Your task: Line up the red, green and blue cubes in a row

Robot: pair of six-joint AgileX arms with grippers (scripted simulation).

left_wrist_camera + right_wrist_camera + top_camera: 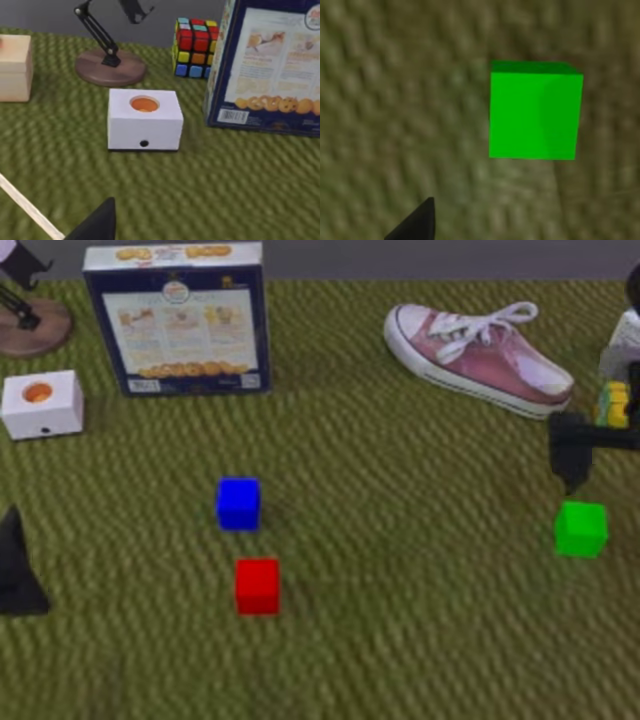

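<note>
Right gripper (572, 478) sits at the right edge of the table, just far of the green cube (581, 529) and a bit above it, not touching; can't tell whether it's open or closed, top view only shows a dark block hanging off the arm and the right wrist view shows a single dark fingertip (415, 222) at frame edge. Green cube fills much of the right wrist view (535, 112), sitting flat on the green woven mat (420, 620), nothing gripping it. Blue cube (238, 503) is left of centre, red cube (257, 586) just near of it and slightly to the right, small gap between them. Green is well apart from both, far over on the right, so the three are not in a row. Left gripper (18, 570) is parked at the left edge, only a dark wedge visible; state can't be told either. Clutter along the far side: cookie box (178, 318) standing upright far left of centre, pink sneaker (475, 352) far right, white box with orange circle (42, 404) at the left edge, desk lamp with round wooden base (30, 320) in the far-left corner. Left wrist view adds a multicoloured puzzle cube (195, 48) beside the cookie box and a pale wooden block (15, 67) at the edge of frame
</note>
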